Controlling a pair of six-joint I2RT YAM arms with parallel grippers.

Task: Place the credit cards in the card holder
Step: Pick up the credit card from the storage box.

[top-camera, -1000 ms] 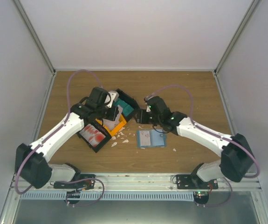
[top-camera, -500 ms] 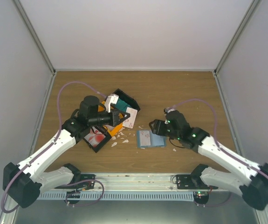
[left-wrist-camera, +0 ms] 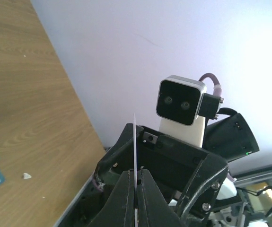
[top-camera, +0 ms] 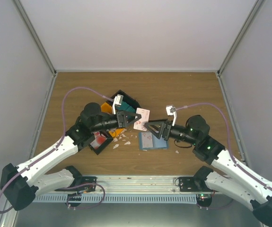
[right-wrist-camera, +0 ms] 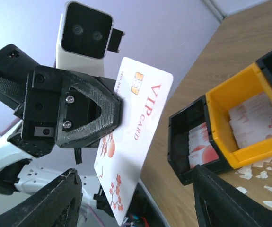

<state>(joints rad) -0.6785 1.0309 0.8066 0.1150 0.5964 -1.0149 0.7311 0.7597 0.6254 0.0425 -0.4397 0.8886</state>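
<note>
Card in mid-air: the left gripper (top-camera: pixel 133 119) pinches one credit card (top-camera: pixel 142 119) at the centre of the overhead frame. Its jaws are closed on the card's left edge, and the card is raised clear of the wooden table (top-camera: pixel 188 90). In the right wrist view the card fills the middle of the frame. It is white with red blossoms, a gold chip and the red words "VIP CARD". The left wrist view shows it edge-on, a thin white line rising from between two black fingers (left-wrist-camera: pixel 125 201) at bottom centre.

The right gripper (top-camera: pixel 150 126) faces the card from just to its right in the overhead frame. Its jaws are spread wide and grip nothing, standing in the lower corners of its own view with the card between them and apart from both.

The card holder (top-camera: pixel 158 142) lies flat on the table at lower centre, just below the two grippers. It is slate blue, with a pale rectangle on its left half.

A black-and-orange bin (top-camera: pixel 128 100) sits left of centre, partly under the left arm. Its orange and black compartments each hold stacked cards (right-wrist-camera: pixel 254 113), white with red marks. White scraps (top-camera: pixel 119 139) lie between the bin and the holder.
</note>
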